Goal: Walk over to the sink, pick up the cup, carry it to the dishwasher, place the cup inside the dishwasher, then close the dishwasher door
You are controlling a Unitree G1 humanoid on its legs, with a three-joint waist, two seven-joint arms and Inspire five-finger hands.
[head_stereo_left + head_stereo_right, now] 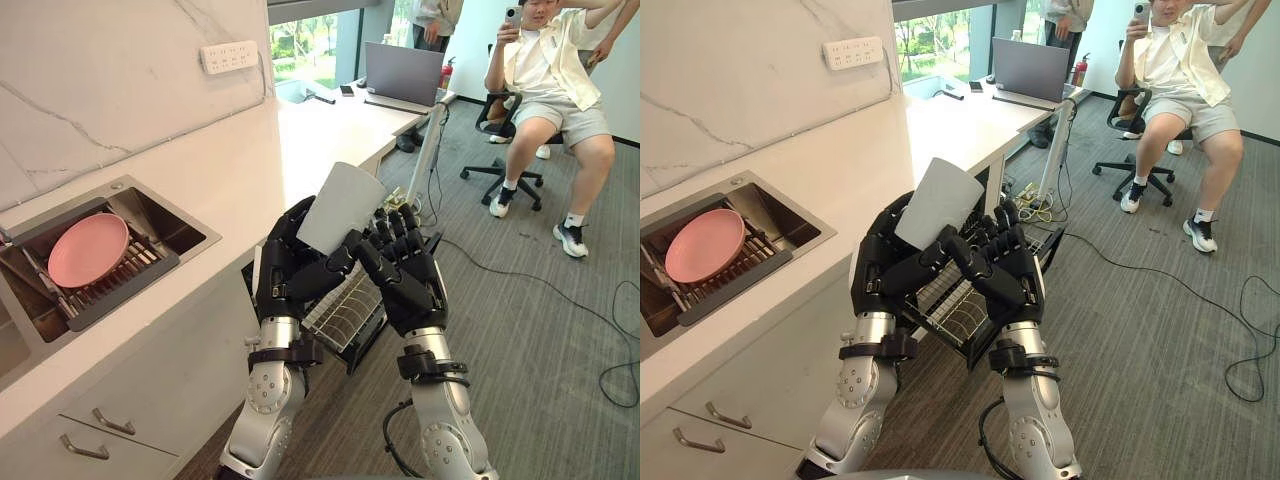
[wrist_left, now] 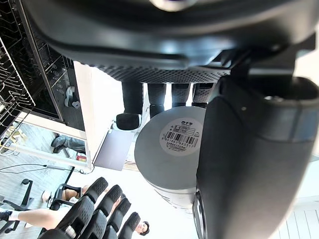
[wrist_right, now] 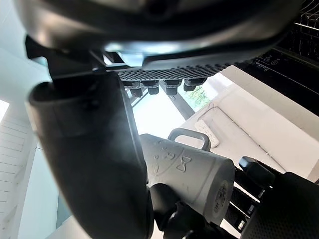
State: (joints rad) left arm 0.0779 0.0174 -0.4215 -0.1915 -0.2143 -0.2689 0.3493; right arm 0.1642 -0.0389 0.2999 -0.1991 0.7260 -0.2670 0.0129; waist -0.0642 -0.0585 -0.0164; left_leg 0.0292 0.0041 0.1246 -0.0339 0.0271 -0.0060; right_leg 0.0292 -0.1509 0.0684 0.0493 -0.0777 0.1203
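A pale grey cup [image 1: 340, 205] with a handle [image 3: 192, 137] is held tilted in front of the counter, its labelled base [image 2: 180, 138] facing my left wrist. My left hand [image 1: 285, 270] is shut on the cup, fingers and thumb curled round its lower part. My right hand [image 1: 410, 270] is raised right beside it, its fingers spread open close to the cup. Below both hands the dishwasher's wire rack [image 1: 345, 310] stands pulled out of the open black dishwasher.
The steel sink [image 1: 150, 215] at the left holds a pink plate [image 1: 88, 248] on a drain rack. The white counter runs on to a desk with a laptop [image 1: 403, 72]. A person [image 1: 545, 90] sits on an office chair at the far right. Drawer handles [image 1: 112, 422] are below the counter.
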